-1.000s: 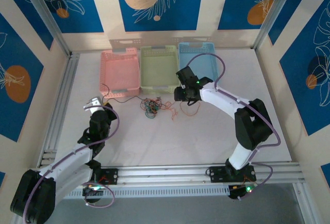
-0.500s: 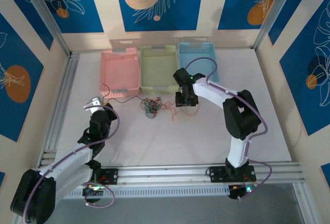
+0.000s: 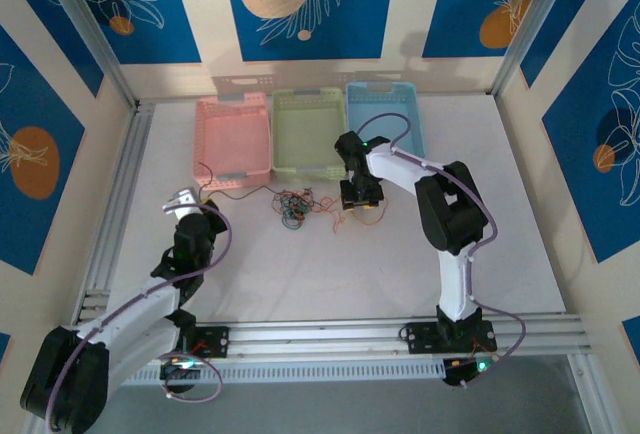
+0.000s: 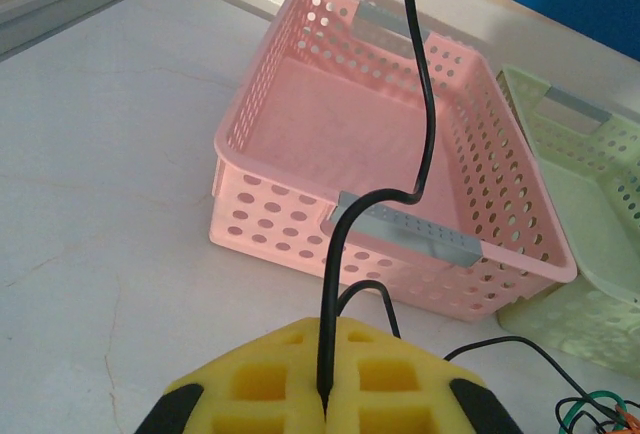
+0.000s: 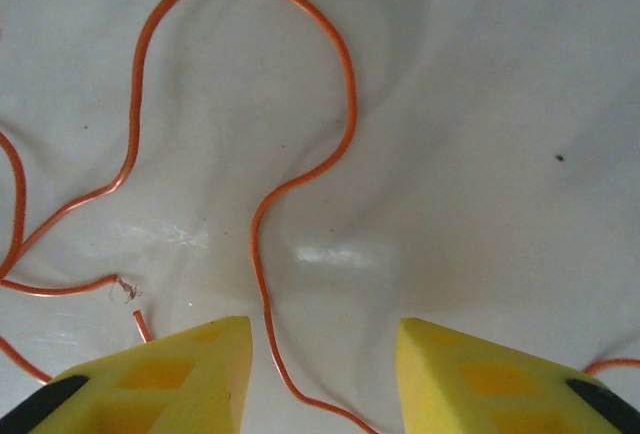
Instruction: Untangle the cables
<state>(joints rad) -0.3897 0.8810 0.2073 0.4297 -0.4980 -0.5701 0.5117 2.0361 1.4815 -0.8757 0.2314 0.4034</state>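
The cables form a small tangle (image 3: 297,206) of black, orange and green wire on the white table in front of the baskets. One black cable (image 4: 424,114) rises stiffly out of my left gripper (image 4: 325,346), which is shut on it; the same gripper (image 3: 190,206) sits left of the tangle. A loose orange cable (image 5: 256,229) loops across the table right under my right gripper (image 5: 325,349). Its jaws stand open, and the orange strand runs between them, close to the left pad. In the top view, this gripper (image 3: 358,200) points down just right of the tangle.
Three perforated baskets stand in a row at the back: pink (image 3: 232,132), green (image 3: 308,134) and blue (image 3: 388,114). The pink basket (image 4: 270,124) lies close ahead of my left gripper, with the green one (image 4: 590,254) to its right. Aluminium rails (image 3: 110,204) border the table.
My right gripper has come down over the orange cable, the arm folding in and the jaws narrowing. The left arm has stayed still.
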